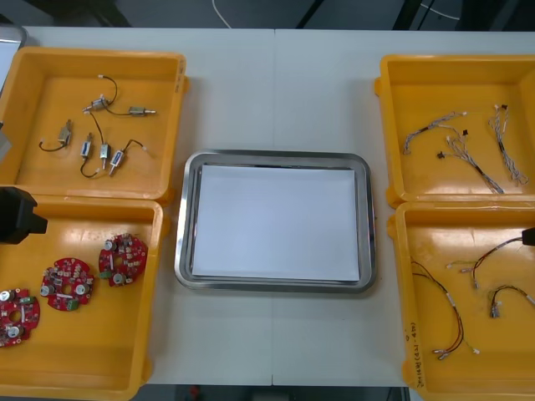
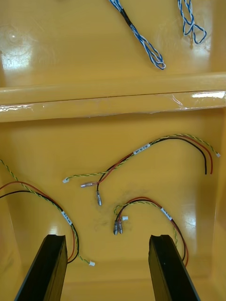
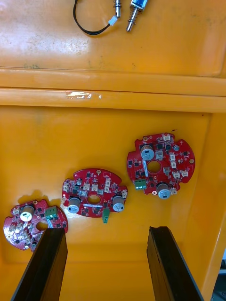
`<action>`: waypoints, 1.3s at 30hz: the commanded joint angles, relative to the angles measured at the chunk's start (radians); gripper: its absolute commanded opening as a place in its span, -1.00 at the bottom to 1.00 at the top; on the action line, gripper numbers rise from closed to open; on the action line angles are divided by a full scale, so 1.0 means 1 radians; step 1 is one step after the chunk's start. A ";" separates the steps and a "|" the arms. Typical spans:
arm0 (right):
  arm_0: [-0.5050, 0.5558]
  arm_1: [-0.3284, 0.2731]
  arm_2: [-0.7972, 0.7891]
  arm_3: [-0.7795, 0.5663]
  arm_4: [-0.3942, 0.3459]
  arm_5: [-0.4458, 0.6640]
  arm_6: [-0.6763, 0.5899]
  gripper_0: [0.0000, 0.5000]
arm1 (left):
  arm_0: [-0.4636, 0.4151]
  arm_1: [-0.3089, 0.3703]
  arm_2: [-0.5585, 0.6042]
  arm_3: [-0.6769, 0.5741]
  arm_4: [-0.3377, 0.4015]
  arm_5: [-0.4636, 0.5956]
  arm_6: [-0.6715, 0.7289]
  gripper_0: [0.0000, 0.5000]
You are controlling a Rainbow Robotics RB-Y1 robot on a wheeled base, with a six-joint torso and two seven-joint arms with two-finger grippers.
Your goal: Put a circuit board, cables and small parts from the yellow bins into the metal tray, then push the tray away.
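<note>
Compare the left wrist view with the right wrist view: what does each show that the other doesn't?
Left wrist only: three red boards in the left near bin, and small metal parts with a black cable in the left far bin.
Right wrist only: red and yellow cables in the right near bin, and blue and white cables in the right far bin.
Both: that arm's jaws standing open above a yellow bin, with a second bin past the adjoining walls.

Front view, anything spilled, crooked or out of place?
Nothing stands out. The metal tray sits square between the yellow bins; circuit boards, cables and small metal parts all lie inside them. Left pincer and right pincer hover open over bins.
</note>
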 commanded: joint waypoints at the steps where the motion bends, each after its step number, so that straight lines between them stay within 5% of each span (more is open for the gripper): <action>1: -0.017 -0.023 0.014 -0.004 0.002 0.003 0.046 1.00 | 0.020 0.044 0.026 -0.027 0.000 0.006 -0.074 1.00; 39: -0.017 -0.023 0.014 -0.004 0.002 0.003 0.046 1.00 | 0.020 0.044 0.026 -0.027 0.000 0.006 -0.074 1.00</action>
